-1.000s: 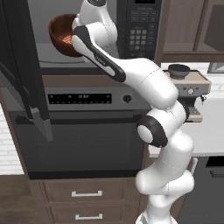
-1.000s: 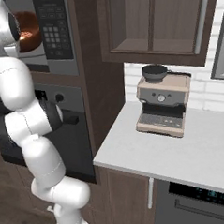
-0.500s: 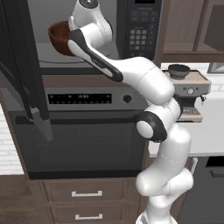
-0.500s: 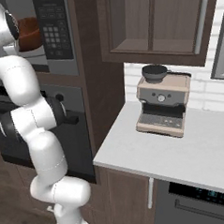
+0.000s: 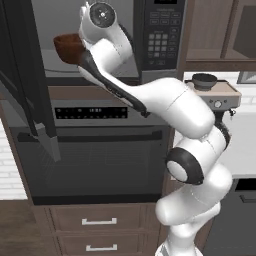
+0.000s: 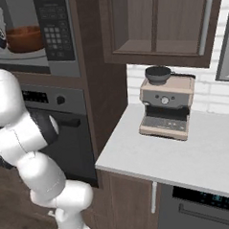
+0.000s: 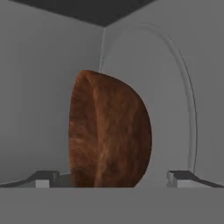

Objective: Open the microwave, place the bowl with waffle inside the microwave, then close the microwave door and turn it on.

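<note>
Reddish-brown bowl (image 7: 109,131) sitting inside the grey cavity (image 5: 55,20) of the microwave (image 6: 53,29), resting on the turntable (image 6: 16,54), between the two tool tips in the hand view. Waffle hiding below the rim, not making itself out from any angle. Tool (image 7: 111,177) standing wide open, tips (image 7: 43,178) spread well to either side of the bowl and apparently touching nothing, gripping nothing. Door (image 5: 27,75) hanging wide open at the left of the left base view, swung out in front of the oven (image 5: 100,150). Keypad (image 5: 161,40) showing to the right of the cavity.

Judging the step: finishing the placing, bowl seemingly let go, door closing not yet begun. Calling next for drawing the tool straight back out of the cavity without nudging the bowl, then swinging round to the outer face of the door and pushing it shut, then pressing a button on the keypad. Risking a knock on the bowl if pulling out at a slant.

Coffee machine (image 6: 166,106) standing on the tabletop (image 6: 186,150) far to the right, playing no part.
</note>
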